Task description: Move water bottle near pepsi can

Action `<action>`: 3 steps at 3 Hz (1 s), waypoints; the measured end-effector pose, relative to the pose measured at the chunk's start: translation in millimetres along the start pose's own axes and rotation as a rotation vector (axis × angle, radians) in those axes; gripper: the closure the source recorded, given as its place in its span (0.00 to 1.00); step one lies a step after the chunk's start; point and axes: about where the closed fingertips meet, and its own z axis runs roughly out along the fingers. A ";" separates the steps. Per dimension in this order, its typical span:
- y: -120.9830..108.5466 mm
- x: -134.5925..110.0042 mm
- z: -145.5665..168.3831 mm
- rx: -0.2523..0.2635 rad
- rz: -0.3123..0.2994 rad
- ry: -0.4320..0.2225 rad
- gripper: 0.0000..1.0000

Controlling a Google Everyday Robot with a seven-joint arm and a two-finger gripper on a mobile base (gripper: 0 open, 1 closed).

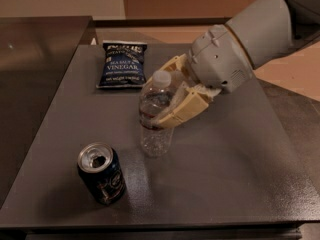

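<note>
The water bottle [156,115] is clear ribbed plastic with a white cap and stands upright near the middle of the grey table [235,164]. My gripper [167,98] comes in from the upper right and is shut on the bottle's upper body, its cream fingers [182,110] wrapped around it. The pepsi can [102,174] is dark blue with an opened silver top and stands at the front left, a short gap to the lower left of the bottle.
A flat dark blue chip bag [123,64] lies at the back of the table, behind the bottle. A darker surface [30,74] adjoins the table on the left. The table's front edge runs just below the can.
</note>
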 end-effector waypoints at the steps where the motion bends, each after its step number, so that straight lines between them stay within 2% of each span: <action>1: 13.8 -10.7 19.0 -0.086 -0.039 -0.008 1.00; 2: 23.3 -17.9 33.1 -0.146 -0.065 -0.018 0.83; 3: 26.7 -17.9 44.7 -0.182 -0.069 -0.012 0.59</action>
